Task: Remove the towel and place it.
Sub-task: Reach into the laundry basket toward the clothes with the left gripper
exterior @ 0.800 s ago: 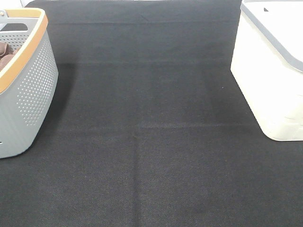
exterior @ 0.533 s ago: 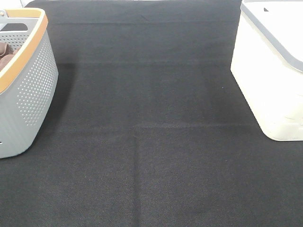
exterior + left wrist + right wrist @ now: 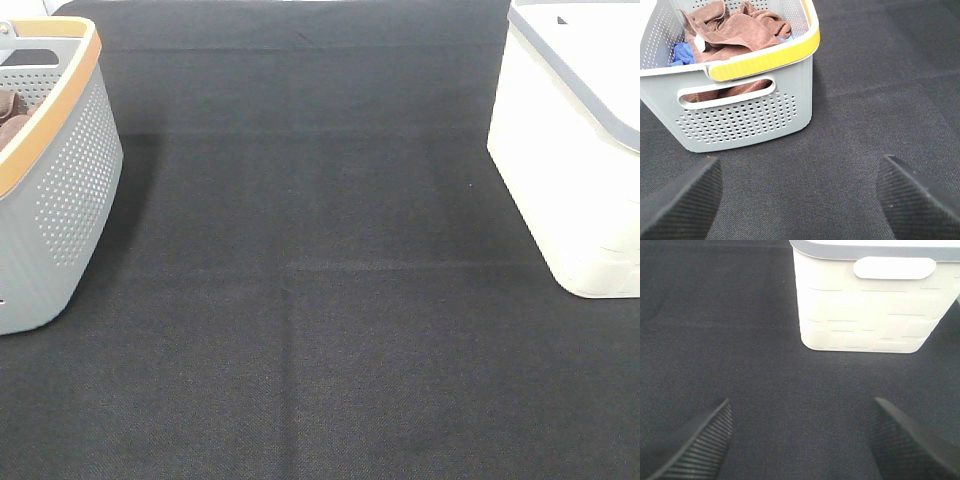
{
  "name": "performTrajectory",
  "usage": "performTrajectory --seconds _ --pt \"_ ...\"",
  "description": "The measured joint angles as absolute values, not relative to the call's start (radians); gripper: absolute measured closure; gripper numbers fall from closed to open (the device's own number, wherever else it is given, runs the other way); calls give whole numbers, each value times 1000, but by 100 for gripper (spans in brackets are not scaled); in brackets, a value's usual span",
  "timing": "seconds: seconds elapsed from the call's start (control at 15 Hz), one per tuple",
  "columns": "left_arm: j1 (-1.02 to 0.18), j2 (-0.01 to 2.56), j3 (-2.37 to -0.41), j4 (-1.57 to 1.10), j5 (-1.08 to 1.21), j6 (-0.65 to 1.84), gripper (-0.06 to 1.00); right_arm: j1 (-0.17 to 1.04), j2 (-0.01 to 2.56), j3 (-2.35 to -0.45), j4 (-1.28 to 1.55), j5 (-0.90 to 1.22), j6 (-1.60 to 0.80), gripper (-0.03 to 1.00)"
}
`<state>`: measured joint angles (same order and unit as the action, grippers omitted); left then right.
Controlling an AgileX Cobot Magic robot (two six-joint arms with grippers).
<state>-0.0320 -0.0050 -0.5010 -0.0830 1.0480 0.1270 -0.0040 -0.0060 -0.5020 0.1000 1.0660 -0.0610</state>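
The reddish-brown towel [image 3: 735, 30] lies crumpled inside a grey perforated basket [image 3: 745, 120] with a yellow-orange rim; a white tag shows on it. In the exterior high view only a small part of the towel [image 3: 10, 115] shows inside the basket [image 3: 60, 200] at the far left. My left gripper [image 3: 797, 200] is open and empty, a short way in front of the basket's end wall above the black mat. My right gripper [image 3: 797, 440] is open and empty, in front of a white bin [image 3: 865, 300]. Neither gripper shows in the exterior high view.
A blue cloth [image 3: 680, 52] lies in the basket beside the towel. The white bin with a grey rim [image 3: 570, 150] stands at the right edge. A black woven mat [image 3: 320, 280] covers the table between basket and bin.
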Motion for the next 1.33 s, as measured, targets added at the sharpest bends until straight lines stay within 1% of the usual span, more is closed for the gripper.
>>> performTrajectory --seconds 1.33 --pt "-32 -5 -501 -83 1048 127 14 -4 -6 -502 100 1066 -61 25"
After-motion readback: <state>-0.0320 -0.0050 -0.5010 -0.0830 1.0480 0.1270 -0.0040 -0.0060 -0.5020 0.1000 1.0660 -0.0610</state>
